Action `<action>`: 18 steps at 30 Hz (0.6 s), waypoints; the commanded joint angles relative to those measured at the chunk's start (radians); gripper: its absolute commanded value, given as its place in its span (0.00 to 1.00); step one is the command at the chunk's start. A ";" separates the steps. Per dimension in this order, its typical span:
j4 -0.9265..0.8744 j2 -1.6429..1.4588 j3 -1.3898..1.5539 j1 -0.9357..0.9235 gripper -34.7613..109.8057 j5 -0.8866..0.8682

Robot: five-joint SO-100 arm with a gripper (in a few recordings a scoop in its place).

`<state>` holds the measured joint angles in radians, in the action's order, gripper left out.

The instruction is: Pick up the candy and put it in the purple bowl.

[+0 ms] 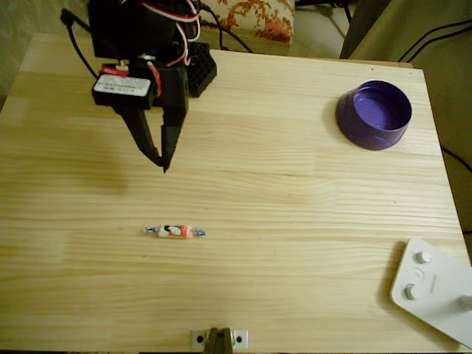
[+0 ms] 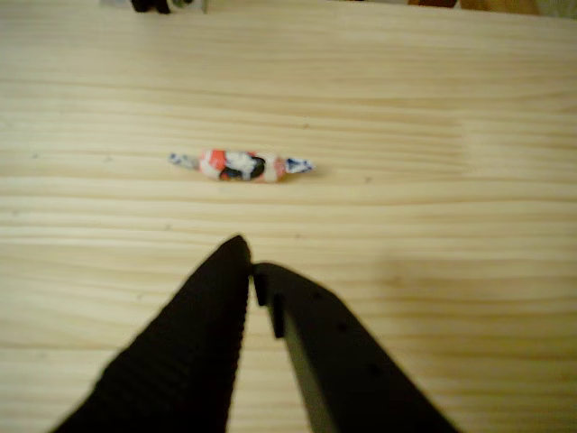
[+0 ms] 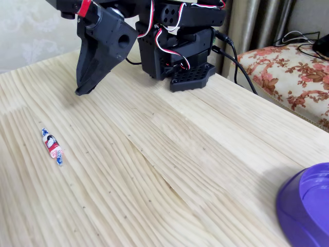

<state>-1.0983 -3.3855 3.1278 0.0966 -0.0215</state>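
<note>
Though the purple bowl (image 3: 307,208) is cut off at the fixed view's edge, overhead shows it whole, near table (image 1: 295,243) far-right corner. Gripper (image 1: 162,164) w/ tips shut, holding nothing. Candy (image 1: 174,231) lies flat on bare wood just ahead of tips, not touching, well apart from bowl; open tabletop all round it

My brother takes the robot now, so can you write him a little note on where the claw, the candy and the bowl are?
Gripper: shut, holding nothing, hanging above the table, short of the candy.
Candy: lying flat on the bare wood, untouched, ahead of the fingertips in the wrist view.
Purple bowl: upright and empty near the table's far right corner in the overhead view.
Done: nothing yet.
Left: open, grab the candy, carry it over, drop it in the bowl.
</note>
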 commanded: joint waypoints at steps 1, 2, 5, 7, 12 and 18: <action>-0.005 -0.069 -0.017 0.017 0.24 -0.011; -0.005 -0.069 -0.017 0.023 0.24 -0.011; -0.005 -0.069 -0.018 0.041 0.24 -0.009; -0.005 -0.069 -0.018 0.040 0.24 -0.006; -0.005 -0.069 -0.018 0.031 0.24 -0.006; -0.005 -0.069 -0.017 0.038 0.24 -0.006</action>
<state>-1.0983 -3.3855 3.1278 0.1135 -0.0215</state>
